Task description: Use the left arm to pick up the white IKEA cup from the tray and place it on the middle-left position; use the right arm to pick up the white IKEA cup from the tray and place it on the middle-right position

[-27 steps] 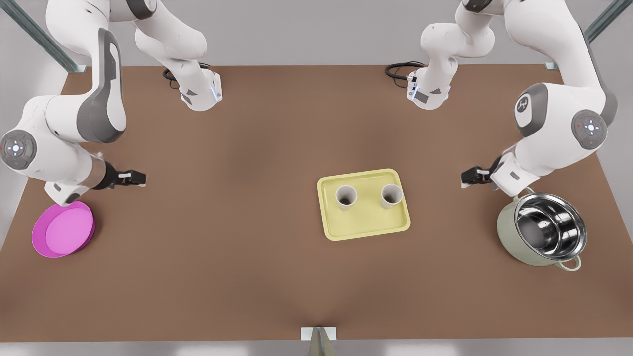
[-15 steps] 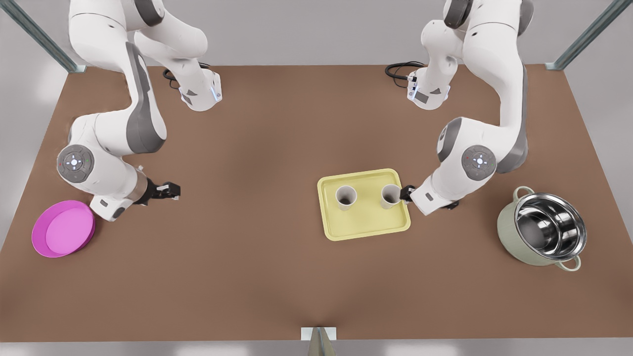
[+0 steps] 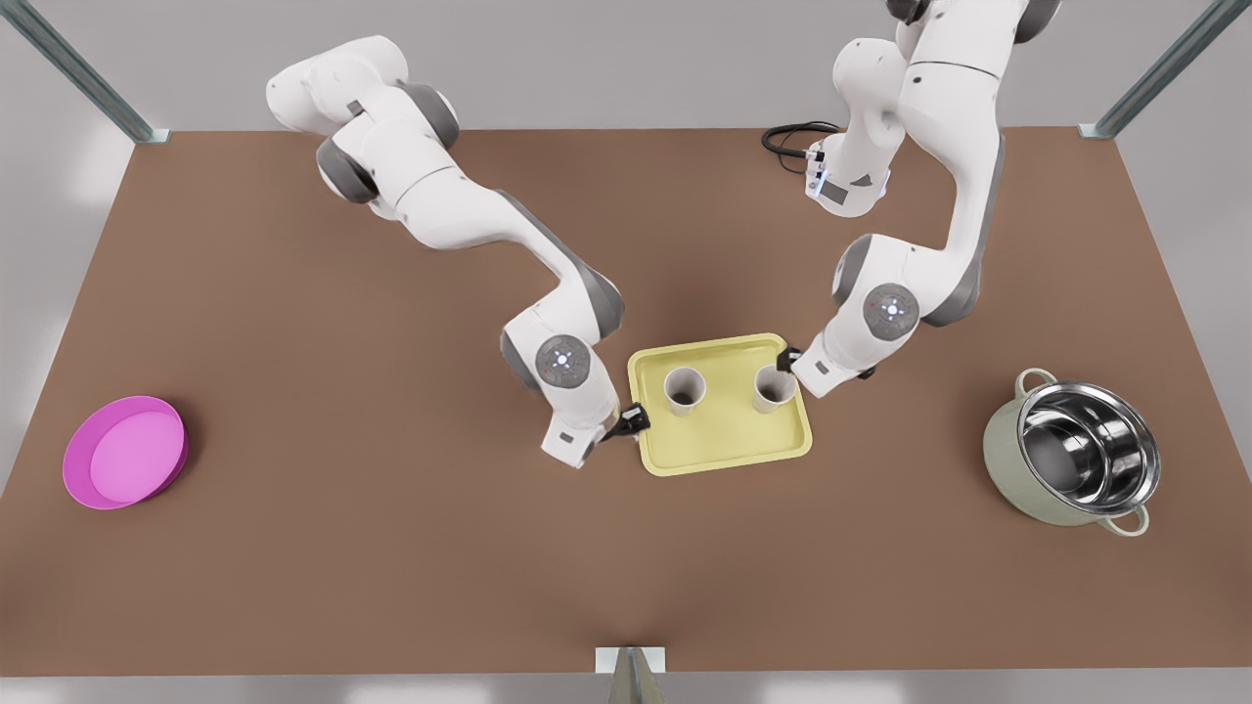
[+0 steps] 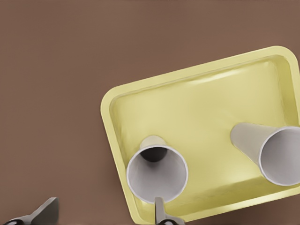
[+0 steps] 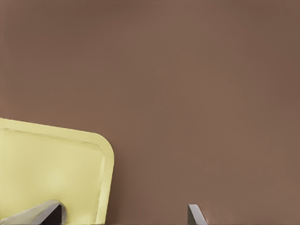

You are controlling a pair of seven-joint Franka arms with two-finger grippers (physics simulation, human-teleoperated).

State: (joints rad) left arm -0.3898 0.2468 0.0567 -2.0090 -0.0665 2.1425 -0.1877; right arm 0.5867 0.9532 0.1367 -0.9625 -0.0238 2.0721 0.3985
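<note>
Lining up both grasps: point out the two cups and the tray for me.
Left cup (image 3: 685, 387), front view, on its open rim.
Right cup (image 3: 773, 385), front view, on its open rim.
Tray (image 3: 729, 452), front view, on bare floor near its front edge.

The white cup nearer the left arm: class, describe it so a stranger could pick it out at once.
Find the pale yellow tray right of centre on the brown table. Two white cups stand on it, side by side. Yours is the cup on the front view's left, nearest the left gripper; the other cup stands by the right gripper.
</note>
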